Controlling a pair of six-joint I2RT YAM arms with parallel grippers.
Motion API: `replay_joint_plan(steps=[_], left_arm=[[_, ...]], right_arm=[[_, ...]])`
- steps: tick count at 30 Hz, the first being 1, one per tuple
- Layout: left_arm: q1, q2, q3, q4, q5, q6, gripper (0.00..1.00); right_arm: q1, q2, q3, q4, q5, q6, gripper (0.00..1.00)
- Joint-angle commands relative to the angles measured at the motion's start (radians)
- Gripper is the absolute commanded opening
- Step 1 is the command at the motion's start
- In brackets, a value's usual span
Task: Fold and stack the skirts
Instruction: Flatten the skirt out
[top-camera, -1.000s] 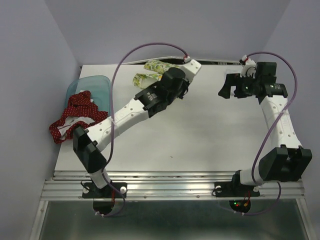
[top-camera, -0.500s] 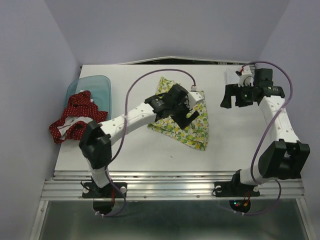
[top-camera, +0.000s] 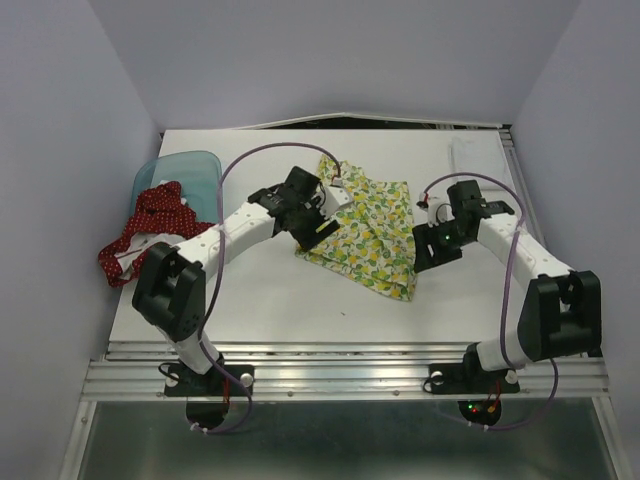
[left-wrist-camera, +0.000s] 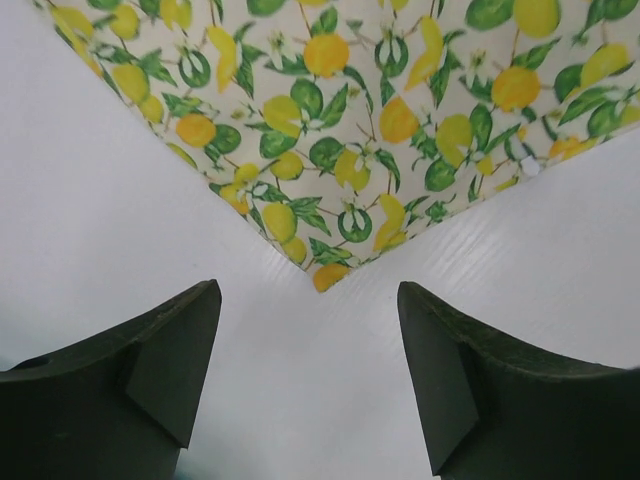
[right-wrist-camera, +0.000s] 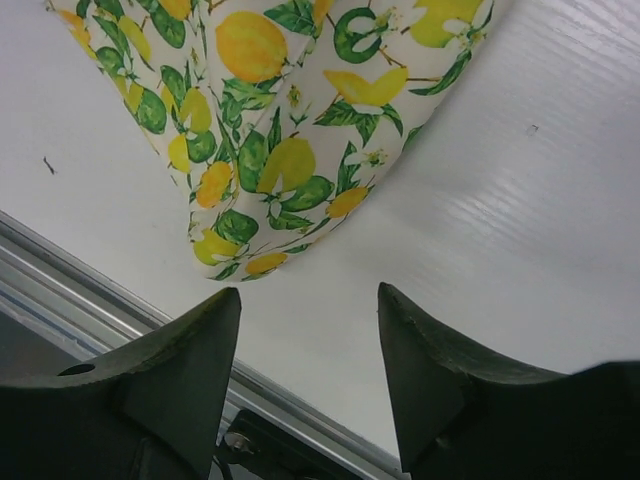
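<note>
The cream lemon-print skirt (top-camera: 368, 232) lies spread flat in the middle of the table. Its corner (left-wrist-camera: 330, 272) points at my left gripper (left-wrist-camera: 308, 300), which hangs open just short of it over bare table. That left gripper (top-camera: 316, 226) sits at the skirt's left edge. At the skirt's right side, my right gripper (top-camera: 424, 252) is open too, and a rounded skirt corner (right-wrist-camera: 235, 250) lies just ahead of its empty jaws (right-wrist-camera: 308, 295). The red dotted skirt (top-camera: 150, 236) is bunched at the far left, partly in the bin.
A translucent blue bin (top-camera: 192, 170) stands at the back left under the red skirt. The table's metal front rail (right-wrist-camera: 90, 285) runs close behind the right gripper's view. Walls close in on both sides.
The lemon skirt came down from the back and was let go, now lying spread out. My left gripper opened and drew back left. My right arm swung in from the far right.
</note>
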Motion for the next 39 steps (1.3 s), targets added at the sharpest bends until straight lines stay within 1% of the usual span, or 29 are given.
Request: replay_joint_plan(steps=[1,3,5,6,8,10,13,15,18,21,24,26,27,29,30,32,33,34,37,39], left_arm=[[0.017,0.015,-0.039,0.032,-0.050,0.071,0.82],[0.028,0.041,-0.042,0.037,-0.065,0.051,0.82],[0.046,0.063,-0.042,0.044,-0.043,0.019,0.81],[0.074,0.064,-0.047,0.064,-0.029,-0.035,0.81],[0.112,0.060,-0.045,0.071,0.009,-0.093,0.81],[0.178,0.040,-0.064,0.084,0.084,-0.168,0.81],[0.258,0.009,-0.090,0.118,0.155,-0.245,0.82],[0.287,-0.003,-0.108,0.132,0.180,-0.270,0.83],[0.318,-0.005,-0.137,0.140,0.184,-0.302,0.84],[0.322,-0.005,-0.173,0.147,0.191,-0.328,0.86],[0.329,-0.017,-0.223,0.187,0.227,-0.373,0.89],[0.332,-0.017,-0.254,0.210,0.246,-0.394,0.88],[0.332,-0.017,-0.281,0.233,0.255,-0.408,0.88],[0.333,-0.011,-0.303,0.250,0.266,-0.419,0.88],[0.338,-0.006,-0.314,0.256,0.289,-0.425,0.86],[0.339,0.009,-0.321,0.261,0.307,-0.431,0.84],[0.339,0.011,-0.335,0.273,0.319,-0.436,0.81],[0.339,0.012,-0.341,0.279,0.326,-0.439,0.81],[0.339,0.018,-0.366,0.304,0.353,-0.442,0.76],[0.339,0.017,-0.386,0.322,0.390,-0.457,0.75]], right_arm=[[-0.004,0.006,-0.001,0.081,0.025,0.054,0.62],[-0.004,0.021,0.011,0.093,0.013,0.083,0.61],[-0.004,0.053,0.030,0.093,-0.013,0.108,0.61],[-0.004,0.063,0.053,0.089,-0.022,0.112,0.61],[-0.004,0.079,0.071,0.086,-0.050,0.138,0.61],[-0.004,0.110,0.097,0.084,-0.096,0.171,0.60],[-0.004,0.144,0.126,0.072,-0.146,0.192,0.58],[0.005,0.179,0.142,0.045,-0.162,0.201,0.56],[0.005,0.208,0.168,-0.003,-0.168,0.205,0.54],[0.014,0.224,0.177,-0.060,-0.156,0.195,0.54],[0.034,0.254,0.169,-0.101,-0.153,0.177,0.54],[0.045,0.271,0.162,-0.101,-0.145,0.180,0.52],[0.045,0.285,0.162,-0.100,-0.144,0.177,0.42],[0.045,0.300,0.169,-0.107,-0.168,0.172,0.32],[0.045,0.310,0.183,-0.117,-0.170,0.172,0.21],[0.045,0.307,0.197,-0.121,-0.156,0.175,0.12],[0.045,0.294,0.205,-0.124,-0.154,0.177,0.04],[0.045,0.287,0.211,-0.126,-0.154,0.182,0.01],[0.034,0.245,0.234,-0.126,-0.197,0.200,0.01],[0.004,0.222,0.251,-0.106,-0.295,0.220,0.01]])
